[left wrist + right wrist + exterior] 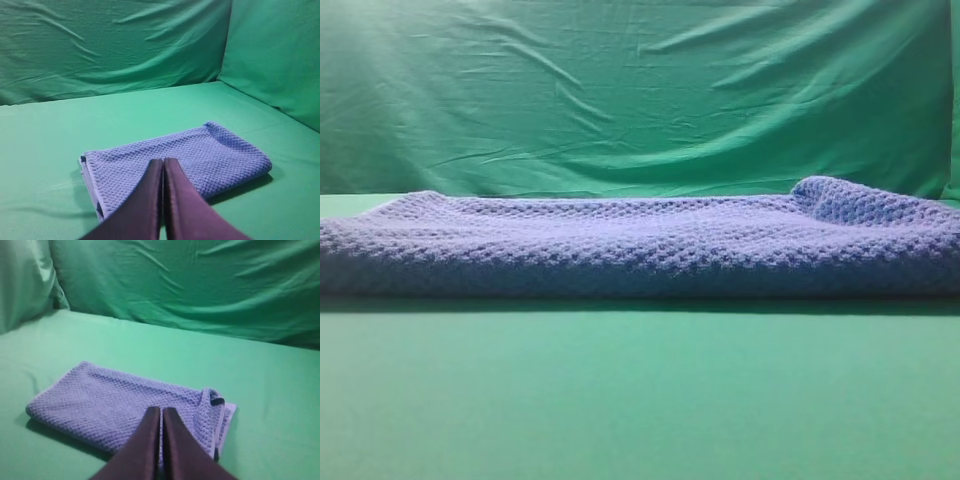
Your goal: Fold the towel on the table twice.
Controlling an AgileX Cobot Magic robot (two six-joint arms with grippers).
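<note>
The blue-grey waffle-weave towel [640, 245] lies folded flat on the green table [640, 400], spanning the whole width of the exterior high view. It also shows in the left wrist view [180, 160] and the right wrist view [125, 407] as a compact folded rectangle with stacked layers along one short edge. My left gripper [163, 162] is shut and empty, raised above the towel's near edge. My right gripper [161, 411] is shut and empty, also above the towel's near edge. Neither gripper shows in the exterior high view.
A wrinkled green backdrop cloth [640, 90] hangs behind the table. It wraps around the side in the left wrist view [280, 55] and in the right wrist view [25, 280]. Bare green table surface surrounds the towel.
</note>
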